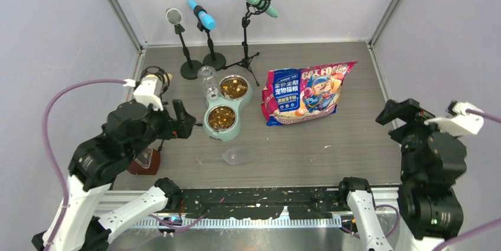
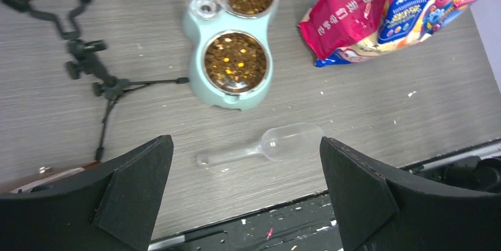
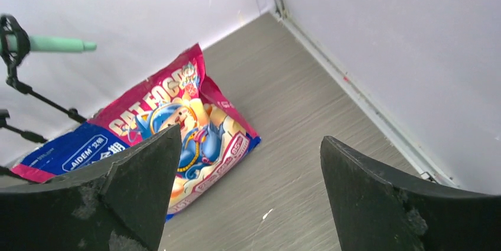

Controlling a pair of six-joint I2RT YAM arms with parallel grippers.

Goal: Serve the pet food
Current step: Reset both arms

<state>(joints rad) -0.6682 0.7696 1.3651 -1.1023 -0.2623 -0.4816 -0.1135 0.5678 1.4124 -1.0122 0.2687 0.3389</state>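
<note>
The pet food shows as brown kibble [image 1: 221,117] [image 2: 235,62] lying in both steel bowls of the mint-green feeder [image 1: 226,134] [image 2: 230,100]. The pink, white and blue bag [image 1: 307,91] [image 3: 177,109] lies flat to the right of the feeder. A clear plastic scoop [image 1: 233,156] [image 2: 283,143] rests empty on the table in front of the feeder. My left gripper [image 1: 183,120] [image 2: 246,140] hovers left of the feeder, open and holding nothing. Over at the right edge, well clear of the bag, my right gripper [image 1: 393,112] [image 3: 250,133] also stands open and empty.
Three microphone stands [image 1: 212,59] stand along the back wall behind the feeder. A fourth small tripod [image 2: 109,88] stands at the left. A clear bottle [image 1: 207,82] sits on the feeder's left side. A brown object [image 1: 146,162] lies under my left arm.
</note>
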